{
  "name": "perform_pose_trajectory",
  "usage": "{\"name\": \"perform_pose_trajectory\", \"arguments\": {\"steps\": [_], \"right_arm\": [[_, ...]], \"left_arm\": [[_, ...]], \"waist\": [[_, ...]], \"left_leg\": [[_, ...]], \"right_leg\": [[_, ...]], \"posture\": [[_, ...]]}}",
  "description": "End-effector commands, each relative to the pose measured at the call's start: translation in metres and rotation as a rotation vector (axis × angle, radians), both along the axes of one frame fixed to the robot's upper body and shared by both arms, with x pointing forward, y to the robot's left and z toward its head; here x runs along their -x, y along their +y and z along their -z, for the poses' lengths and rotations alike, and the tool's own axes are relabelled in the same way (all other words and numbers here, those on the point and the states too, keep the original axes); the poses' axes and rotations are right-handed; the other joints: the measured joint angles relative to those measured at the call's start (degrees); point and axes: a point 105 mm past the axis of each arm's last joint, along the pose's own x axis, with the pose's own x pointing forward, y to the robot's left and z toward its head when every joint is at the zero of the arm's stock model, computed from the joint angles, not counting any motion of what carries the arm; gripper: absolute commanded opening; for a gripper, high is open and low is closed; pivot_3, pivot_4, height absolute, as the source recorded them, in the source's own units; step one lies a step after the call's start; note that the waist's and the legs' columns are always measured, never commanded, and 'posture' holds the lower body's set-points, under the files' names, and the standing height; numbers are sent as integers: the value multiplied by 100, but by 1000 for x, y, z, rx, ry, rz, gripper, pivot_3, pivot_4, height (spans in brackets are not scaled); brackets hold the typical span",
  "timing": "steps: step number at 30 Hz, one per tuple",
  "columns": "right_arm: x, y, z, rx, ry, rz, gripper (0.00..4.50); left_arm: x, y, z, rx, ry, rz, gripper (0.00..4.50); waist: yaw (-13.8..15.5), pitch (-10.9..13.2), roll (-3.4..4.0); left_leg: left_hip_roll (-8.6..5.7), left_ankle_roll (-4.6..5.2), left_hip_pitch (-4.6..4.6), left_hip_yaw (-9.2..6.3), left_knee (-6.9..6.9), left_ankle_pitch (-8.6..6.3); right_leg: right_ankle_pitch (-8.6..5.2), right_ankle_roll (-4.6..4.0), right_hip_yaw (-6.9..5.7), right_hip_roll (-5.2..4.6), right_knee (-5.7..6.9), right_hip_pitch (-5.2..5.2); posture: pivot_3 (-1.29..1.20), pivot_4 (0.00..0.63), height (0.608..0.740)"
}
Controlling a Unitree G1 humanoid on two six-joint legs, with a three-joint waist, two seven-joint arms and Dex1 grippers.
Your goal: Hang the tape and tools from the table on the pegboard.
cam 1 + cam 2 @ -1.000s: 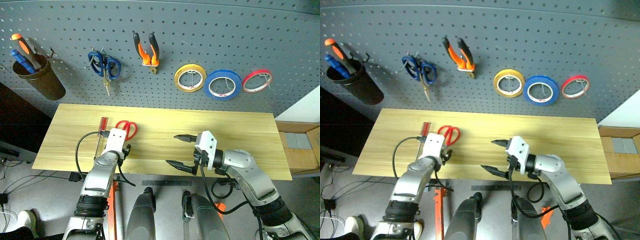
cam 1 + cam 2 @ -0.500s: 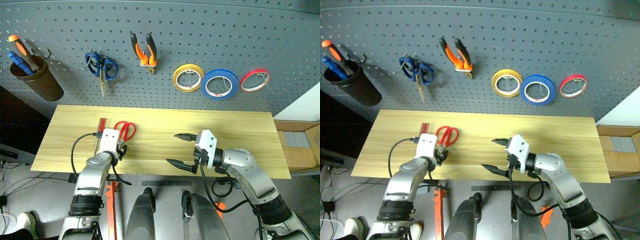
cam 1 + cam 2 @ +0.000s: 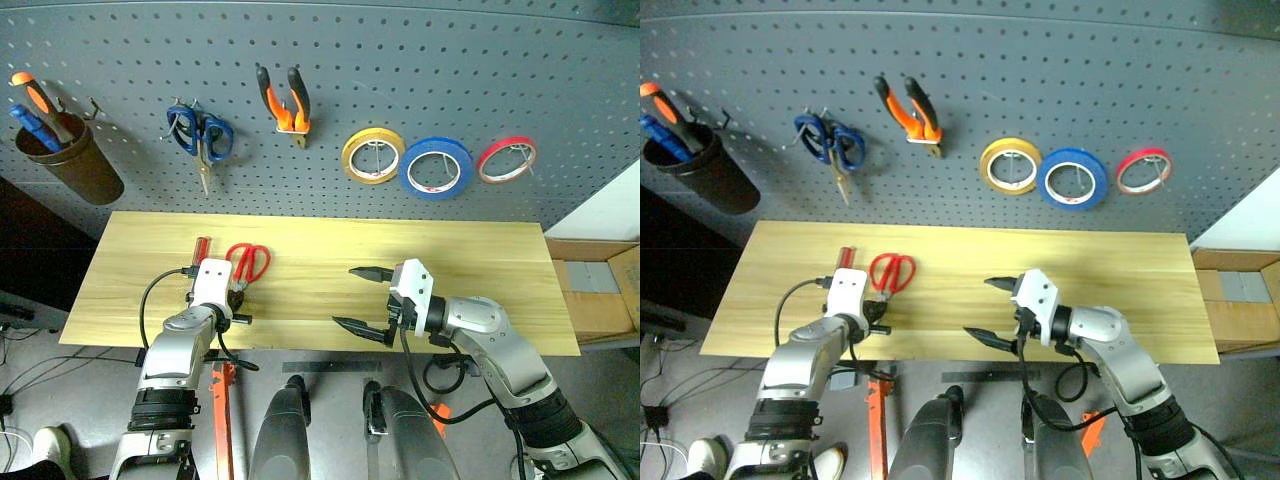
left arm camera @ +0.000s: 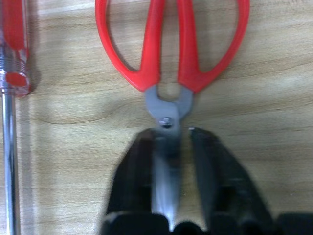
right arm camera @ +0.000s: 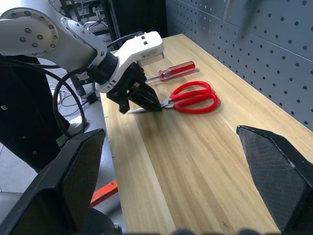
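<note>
Jaws of left gripper [image 4: 168, 147] are closing on the scissors [image 4: 168, 93] at the slick, stiff steel blades; right gripper [image 3: 362, 298] is gaping, idle.

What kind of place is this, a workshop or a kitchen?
Most likely a workshop or tool bench. A grey pegboard holds pliers, scissors and rolls of tape. In front of it, red scissors and a screwdriver lie on a wooden table.

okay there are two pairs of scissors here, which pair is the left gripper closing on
The red-handled scissors, lying flat on the table beside a red-handled screwdriver. The left gripper straddles their blades. The blue-handled scissors hang on the pegboard.
</note>
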Motion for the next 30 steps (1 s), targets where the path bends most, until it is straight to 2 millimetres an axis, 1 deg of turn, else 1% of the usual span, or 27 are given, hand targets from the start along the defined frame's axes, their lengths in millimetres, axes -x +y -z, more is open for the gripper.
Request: {"name": "perform_pose_trajectory", "arguments": {"steps": [1,8,14,18,21,22,24,26,27,28,30], "right_arm": [[0,0,-9,-21,-44,-2,4500],[0,0,-9,-20,-47,-2,4500],[0,1,-9,-21,-48,-16,4500],[1,0,-11,-26,-51,-26,4500],[6,0,-21,-74,-46,-36,4500],[9,0,-24,-95,-38,-43,4500],[12,-2,-35,-143,-26,-33,4500],[13,-4,-45,-187,-21,5,4500],[13,-6,-51,-228,2,33,4500],[13,-7,-54,-253,18,57,4500],[16,-10,-61,-301,40,96,4500]], "left_arm": [[16,8,26,8,113,-32,240],[15,10,24,-11,108,-35,240],[13,6,20,17,79,-39,240],[8,2,7,21,-21,-45,240],[11,-8,-9,5,-136,-32,240],[12,-10,-15,10,-197,-43,240],[21,-12,-26,-11,-283,-61,240],[36,-16,-32,-29,-336,-61,240],[43,-19,-36,-57,-362,-27,240],[53,-23,-40,-42,-393,4,240],[70,-23,-50,-21,-466,10,240]], "waist": [[-20,0,0],[-25,0,0],[-24,0,0],[-24,0,0],[-24,0,-1],[-23,-1,-2],[-19,-3,-7],[-22,-16,-29],[-22,-19,-33],[-22,-21,-36],[-20,-28,-36]], "left_leg": [[0,0,0,-1,0,0],[0,0,1,-1,-1,0],[0,0,2,-3,-2,0],[0,0,1,-4,-3,0],[1,-2,-2,-4,-4,-1],[1,-4,-4,-3,-5,-3],[0,-7,-21,-3,-4,-5],[1,-10,-48,-3,-2,-6],[3,-13,-62,-6,-1,-7],[4,-15,-67,-7,-1,-8],[5,-20,-74,-6,-1,-10]], "right_leg": [[0,0,0,0,0,0],[0,0,1,0,0,0],[0,0,2,0,0,0],[0,0,2,0,-1,-1],[0,0,3,0,-6,-2],[0,1,5,0,-9,-3],[-3,7,1,0,-13,-10],[-4,8,-6,1,-17,-28],[-4,8,-9,4,-17,-38],[-4,8,-11,6,-17,-43],[-4,8,-13,7,-18,-48]], "posture": [[92,362,740],[94,363,740],[101,357,740],[102,350,740],[102,336,740],[102,329,740],[104,316,740],[104,309,740],[104,304,740],[103,297,740],[104,284,740]]}}
